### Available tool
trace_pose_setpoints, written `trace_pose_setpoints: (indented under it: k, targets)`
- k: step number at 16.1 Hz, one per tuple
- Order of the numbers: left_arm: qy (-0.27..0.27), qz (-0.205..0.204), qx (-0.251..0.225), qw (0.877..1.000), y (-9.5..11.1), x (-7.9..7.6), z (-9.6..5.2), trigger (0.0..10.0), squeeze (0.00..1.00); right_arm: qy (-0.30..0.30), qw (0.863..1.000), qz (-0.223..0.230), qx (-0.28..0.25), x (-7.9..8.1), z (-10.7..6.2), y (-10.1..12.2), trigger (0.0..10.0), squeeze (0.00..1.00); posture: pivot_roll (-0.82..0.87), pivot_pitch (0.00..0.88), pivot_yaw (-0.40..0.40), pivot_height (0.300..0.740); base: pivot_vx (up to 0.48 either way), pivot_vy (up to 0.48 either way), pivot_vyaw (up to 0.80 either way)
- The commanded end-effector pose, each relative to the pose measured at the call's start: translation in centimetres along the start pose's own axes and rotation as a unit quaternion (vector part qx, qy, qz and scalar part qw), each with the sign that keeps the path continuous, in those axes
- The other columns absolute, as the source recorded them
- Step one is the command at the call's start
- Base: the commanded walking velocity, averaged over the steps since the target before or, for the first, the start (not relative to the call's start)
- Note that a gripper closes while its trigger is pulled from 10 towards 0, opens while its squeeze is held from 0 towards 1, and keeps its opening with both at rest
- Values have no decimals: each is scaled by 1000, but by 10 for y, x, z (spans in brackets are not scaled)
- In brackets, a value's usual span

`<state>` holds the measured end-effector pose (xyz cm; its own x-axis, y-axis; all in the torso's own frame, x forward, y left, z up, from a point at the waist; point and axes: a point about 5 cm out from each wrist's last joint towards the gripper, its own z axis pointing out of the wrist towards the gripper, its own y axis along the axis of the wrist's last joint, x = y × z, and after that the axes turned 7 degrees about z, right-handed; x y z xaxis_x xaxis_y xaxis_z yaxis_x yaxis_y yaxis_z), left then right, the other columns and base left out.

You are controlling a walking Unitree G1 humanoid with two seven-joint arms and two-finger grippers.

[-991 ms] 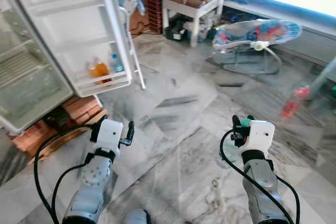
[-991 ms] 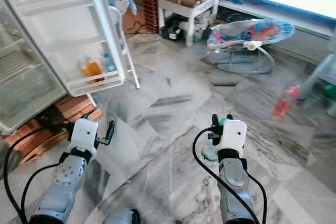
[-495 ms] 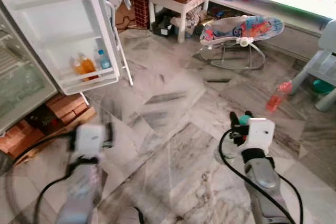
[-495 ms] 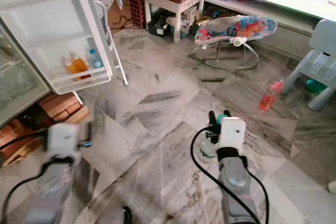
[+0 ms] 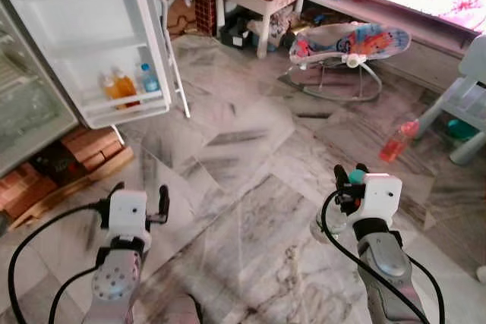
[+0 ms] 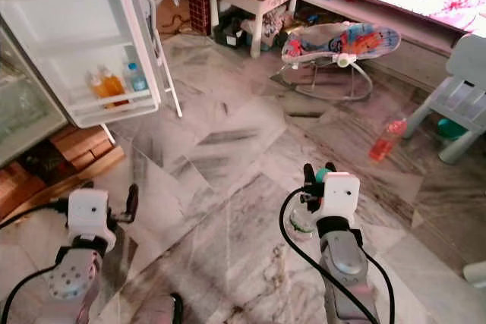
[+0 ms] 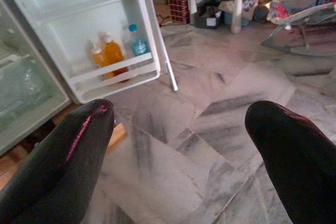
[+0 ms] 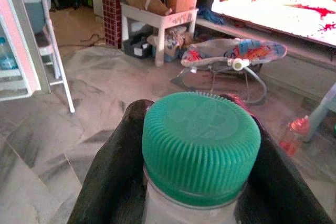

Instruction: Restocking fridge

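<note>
The right tool (image 6: 316,181) pinches a green-capped bottle (image 8: 201,145) by its neck, well away from the fridge (image 5: 83,43); the left tool (image 7: 178,145) is spread, empty. This looks like the carrying step. Next: walk to the fridge's door shelf (image 5: 129,108), beside the bottles (image 5: 125,85) there, probably juice.

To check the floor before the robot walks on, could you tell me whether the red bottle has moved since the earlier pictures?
No. The red bottle stays beside the white chair's front leg, as before; it is the camera that shifted.
</note>
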<state>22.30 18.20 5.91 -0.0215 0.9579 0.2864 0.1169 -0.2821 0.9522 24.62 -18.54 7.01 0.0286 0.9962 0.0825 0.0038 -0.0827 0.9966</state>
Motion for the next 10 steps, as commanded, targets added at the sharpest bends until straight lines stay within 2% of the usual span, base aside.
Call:
trace_pose_setpoints:
  k: [1, 6, 8, 10]
  targets:
    - [-4, 1, -4, 1000, 0, 1, 1, 10000, 0, 1, 1000, 5, -5, 1, 1, 3, 10000, 0, 116, 106, -69, 740, 0, 0, 0]
    - [-5, 14, -15, 1000, 4, 6, 3, 10000, 0, 29, 999, 4, -16, 12, 10, 11, 10000, 0, 132, 119, -75, 740, 0, 0, 0]
    - [-6, 15, -13, 1000, 3, 4, 0, 10000, 0, 56, 998, -11, -18, 17, 8, 12, 10000, 0, 136, 126, -75, 740, 0, 0, 788]
    - [-7, 14, -13, 1000, 4, 3, 0, 10000, 0, 56, 998, 2, -16, 19, 9, 12, 10000, 0, 141, 136, -76, 740, 0, 0, 788]
